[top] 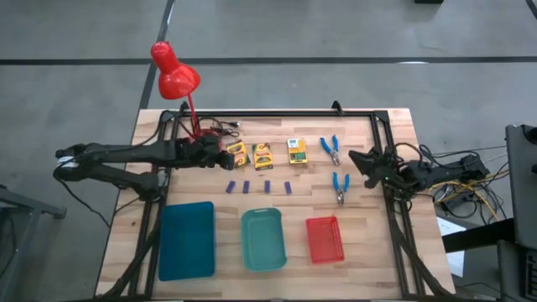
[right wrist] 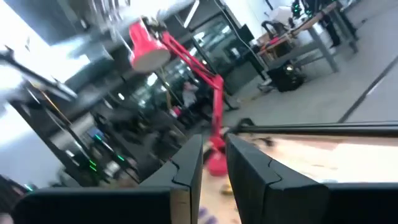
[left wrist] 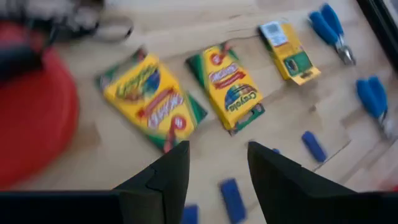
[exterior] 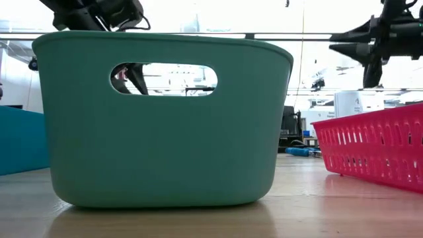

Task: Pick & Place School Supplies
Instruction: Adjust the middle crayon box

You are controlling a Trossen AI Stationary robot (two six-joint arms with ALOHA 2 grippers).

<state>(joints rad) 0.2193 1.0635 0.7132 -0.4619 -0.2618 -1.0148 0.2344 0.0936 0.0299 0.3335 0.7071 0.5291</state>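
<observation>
1. High view: the left pincer [top: 216, 156] sits at the back-left of the desk [top: 377, 252], just beside the leftmost of three crayon boxes [top: 236, 154] and close to the base of the red desk lamp [top: 174, 74].
2. Left wrist view: the left pincer [left wrist: 214, 171] has its two dark fingers [left wrist: 171, 177] parted with a clear gap and nothing between them; the nearest crayon box [left wrist: 151, 98] lies flat on the wood just ahead of the tips.
3. The three crayon boxes form a row along the back of the desk, the middle one [top: 263, 155] and the right one [top: 296, 151] apart from each other.
4. Four purple blocks [top: 258, 186] lie in a line just in front of the boxes, spaced apart.
5. Two blue-handled tools lie to the right of the boxes: one [top: 330, 148] farther back, the other [top: 340, 186] nearer the front, well apart from each other.
6. Along the front edge stand a blue tray [top: 185, 241], a green tray [top: 263, 240] and a red tray [top: 324, 238]; nothing can be seen in them.
7. The right pincer [top: 361, 163] hovers above the desk's right side, near the blue-handled tools; in the right wrist view its fingers [right wrist: 186, 165] stand slightly apart, holding nothing.
</observation>
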